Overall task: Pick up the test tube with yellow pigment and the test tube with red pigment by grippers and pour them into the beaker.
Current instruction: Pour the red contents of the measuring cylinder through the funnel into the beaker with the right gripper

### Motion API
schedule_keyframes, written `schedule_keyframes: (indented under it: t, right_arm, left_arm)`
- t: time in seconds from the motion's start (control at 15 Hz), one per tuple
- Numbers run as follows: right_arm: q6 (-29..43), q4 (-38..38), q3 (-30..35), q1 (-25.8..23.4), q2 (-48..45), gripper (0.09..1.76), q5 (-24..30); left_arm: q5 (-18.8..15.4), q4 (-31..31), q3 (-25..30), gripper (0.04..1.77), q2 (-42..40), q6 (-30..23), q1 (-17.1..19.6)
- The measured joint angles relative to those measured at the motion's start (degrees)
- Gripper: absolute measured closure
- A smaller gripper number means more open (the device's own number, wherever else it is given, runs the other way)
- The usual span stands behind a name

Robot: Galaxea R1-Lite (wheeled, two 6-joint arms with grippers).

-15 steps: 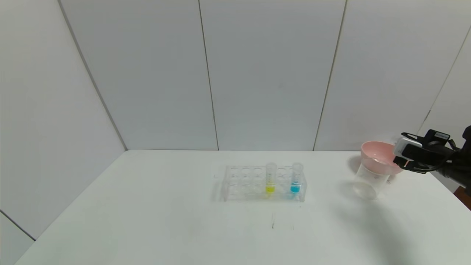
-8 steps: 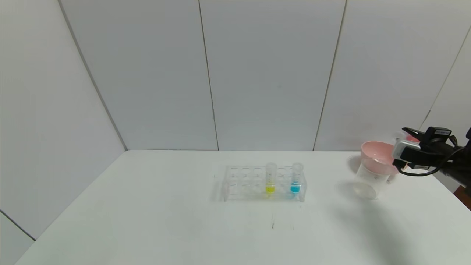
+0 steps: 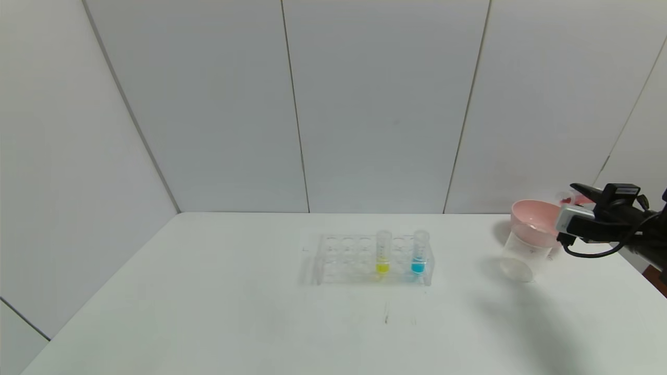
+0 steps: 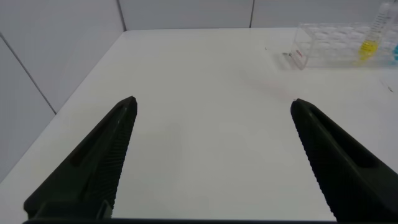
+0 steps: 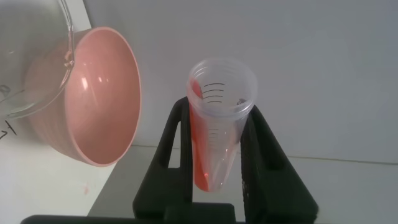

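Observation:
My right gripper (image 3: 578, 195) is at the table's far right, beside the pink bowl, shut on the test tube with red pigment (image 5: 219, 127). That tube is tilted, with red-orange liquid lying along one side; in the head view the red tube (image 3: 572, 198) shows only faintly. The clear beaker (image 3: 521, 255) stands in front of the bowl, and its rim (image 5: 37, 93) shows in the right wrist view. The test tube with yellow pigment (image 3: 383, 253) stands upright in the clear rack (image 3: 344, 258). My left gripper (image 4: 211, 106) is open over bare table, far from the rack (image 4: 329, 45).
A pink bowl (image 3: 536, 221) sits right behind the beaker, close to my right gripper. A tube with blue liquid (image 3: 419, 253) stands in the rack beside the yellow one. White wall panels enclose the table's back and left edges.
My right gripper with the red tube has stayed beside the bowl's rim, and its wrist has turned so that the tube shows above the fingers.

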Motion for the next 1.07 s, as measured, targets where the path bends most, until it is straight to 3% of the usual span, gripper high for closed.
schedule_keyframes:
  t: [1.07]
  right_arm:
    - [-4.8, -1.9, 2.3, 1.0, 0.2, 1.35, -0.2]
  left_arm:
    - [0.0, 0.0, 0.0, 0.05, 0.0, 0.0, 0.0]
